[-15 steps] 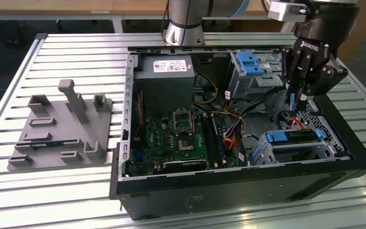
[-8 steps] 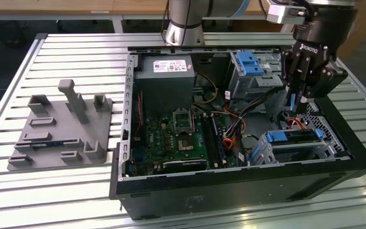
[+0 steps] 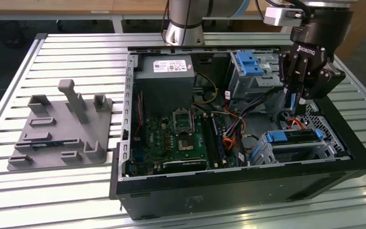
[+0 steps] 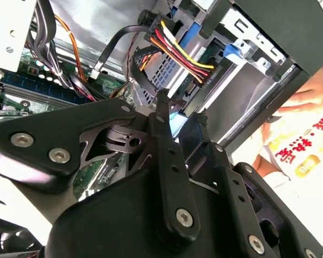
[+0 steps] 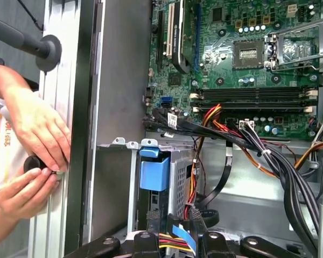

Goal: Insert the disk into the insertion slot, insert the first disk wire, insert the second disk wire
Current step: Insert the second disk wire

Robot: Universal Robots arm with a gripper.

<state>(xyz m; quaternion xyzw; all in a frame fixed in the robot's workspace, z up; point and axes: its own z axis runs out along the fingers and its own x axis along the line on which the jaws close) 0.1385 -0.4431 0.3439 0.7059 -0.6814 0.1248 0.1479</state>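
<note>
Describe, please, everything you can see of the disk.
The disk stands on edge inside the silver perforated insertion slot near a corner of the computer case on the exterior view's right. A bright blue plastic carrier frames it; the carrier's handle end faces the motherboard in the first wrist view. The gripper hangs above it, apart.

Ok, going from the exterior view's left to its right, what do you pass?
Grey fixture plate → power supply → blue-latched drive cage → gripper.
</note>
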